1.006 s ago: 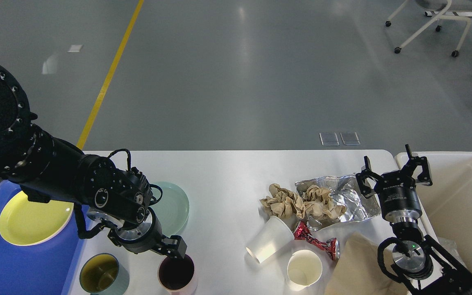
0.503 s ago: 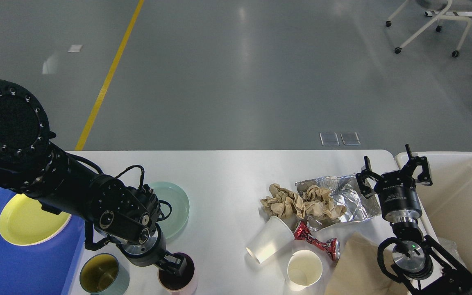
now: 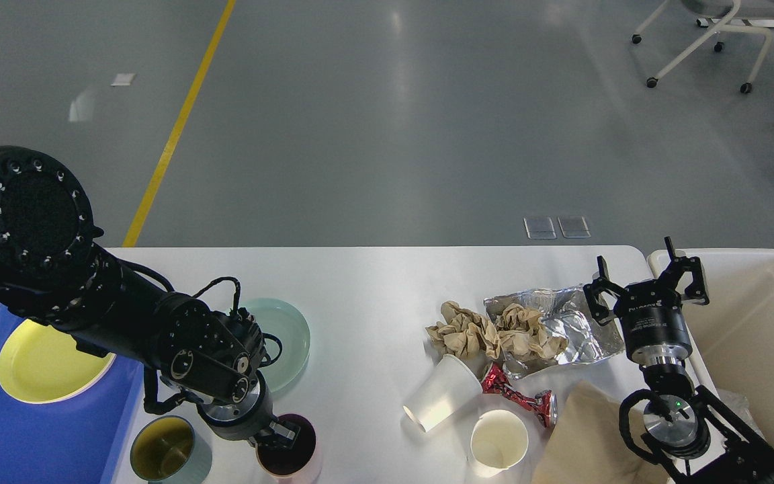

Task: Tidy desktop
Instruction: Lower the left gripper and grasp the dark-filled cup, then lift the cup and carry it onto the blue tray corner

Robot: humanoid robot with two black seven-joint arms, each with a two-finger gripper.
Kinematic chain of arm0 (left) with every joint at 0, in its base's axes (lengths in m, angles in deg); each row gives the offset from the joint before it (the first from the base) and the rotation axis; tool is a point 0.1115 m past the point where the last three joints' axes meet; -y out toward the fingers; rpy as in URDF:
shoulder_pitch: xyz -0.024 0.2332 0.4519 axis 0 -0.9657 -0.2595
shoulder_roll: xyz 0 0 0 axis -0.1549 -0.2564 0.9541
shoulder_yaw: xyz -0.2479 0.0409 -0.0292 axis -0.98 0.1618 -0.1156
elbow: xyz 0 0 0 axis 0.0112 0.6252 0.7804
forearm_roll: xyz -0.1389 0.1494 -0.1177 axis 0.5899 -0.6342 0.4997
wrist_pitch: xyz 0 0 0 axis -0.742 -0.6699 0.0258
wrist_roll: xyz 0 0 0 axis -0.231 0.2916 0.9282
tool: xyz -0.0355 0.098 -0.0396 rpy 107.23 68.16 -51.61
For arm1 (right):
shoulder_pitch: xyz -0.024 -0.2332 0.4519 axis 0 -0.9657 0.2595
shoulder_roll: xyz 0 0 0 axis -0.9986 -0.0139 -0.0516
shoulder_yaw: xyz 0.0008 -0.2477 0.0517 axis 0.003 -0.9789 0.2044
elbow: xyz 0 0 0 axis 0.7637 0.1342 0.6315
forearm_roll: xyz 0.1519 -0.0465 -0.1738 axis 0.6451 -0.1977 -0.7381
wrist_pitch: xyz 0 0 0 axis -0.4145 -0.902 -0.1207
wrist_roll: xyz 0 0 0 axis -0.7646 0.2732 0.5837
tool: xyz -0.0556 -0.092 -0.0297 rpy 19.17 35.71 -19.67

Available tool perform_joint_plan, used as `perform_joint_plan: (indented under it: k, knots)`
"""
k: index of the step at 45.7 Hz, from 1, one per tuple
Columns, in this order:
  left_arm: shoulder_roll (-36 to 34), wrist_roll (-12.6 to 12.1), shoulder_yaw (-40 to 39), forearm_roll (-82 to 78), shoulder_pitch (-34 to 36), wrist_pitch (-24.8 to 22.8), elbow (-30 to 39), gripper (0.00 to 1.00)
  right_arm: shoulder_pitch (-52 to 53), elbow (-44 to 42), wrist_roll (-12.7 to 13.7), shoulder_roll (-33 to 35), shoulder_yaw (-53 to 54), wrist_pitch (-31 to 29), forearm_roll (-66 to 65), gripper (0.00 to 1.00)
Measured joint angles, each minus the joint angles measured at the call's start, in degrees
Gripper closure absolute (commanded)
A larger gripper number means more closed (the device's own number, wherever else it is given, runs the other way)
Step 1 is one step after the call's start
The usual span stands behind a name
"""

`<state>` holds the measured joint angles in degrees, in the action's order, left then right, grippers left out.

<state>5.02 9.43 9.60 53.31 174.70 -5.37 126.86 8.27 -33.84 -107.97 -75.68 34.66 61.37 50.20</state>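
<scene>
While left hand (image 3: 281, 435) dips into glossy maroon cup (image 3: 291, 457), grip unclear, right hand (image 3: 649, 282) splayed, crinkled foil (image 3: 578, 329), smooth white desktop (image 3: 367, 296).

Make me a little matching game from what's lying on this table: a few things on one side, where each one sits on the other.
Things:
1. yellow plate
2. foil
3. tipped paper cup
4. left gripper

Places:
A. on its side, mid-table
B. on the blue tray
C. at the dark cup's rim
D. under crumpled brown paper

Pairs: 1-B, 2-D, 3-A, 4-C

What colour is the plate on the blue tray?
Yellow. The plate shows best in the head view, on the blue tray.
</scene>
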Motion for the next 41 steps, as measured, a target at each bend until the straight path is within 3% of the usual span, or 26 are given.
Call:
perform_joint_plan:
  k: [22, 37, 41]
  knots:
    - [-1.6, 0.1, 0.0, 1.7, 2.9, -3.9, 0.5, 1.00, 0.0, 0.0, 0.0, 0.0, 0.0, 0.0, 0.0, 0.00]
    - [-6.3, 0.2, 2.0, 9.9, 22.6, -23.1, 3.0, 1.00, 0.0, 0.0, 0.0, 0.0, 0.0, 0.0, 0.0, 0.00]
    - [-6.8, 0.2, 3.5, 11.7, 28.7, -26.2, 5.0, 1.00, 0.0, 0.0, 0.0, 0.0, 0.0, 0.0, 0.0, 0.00]
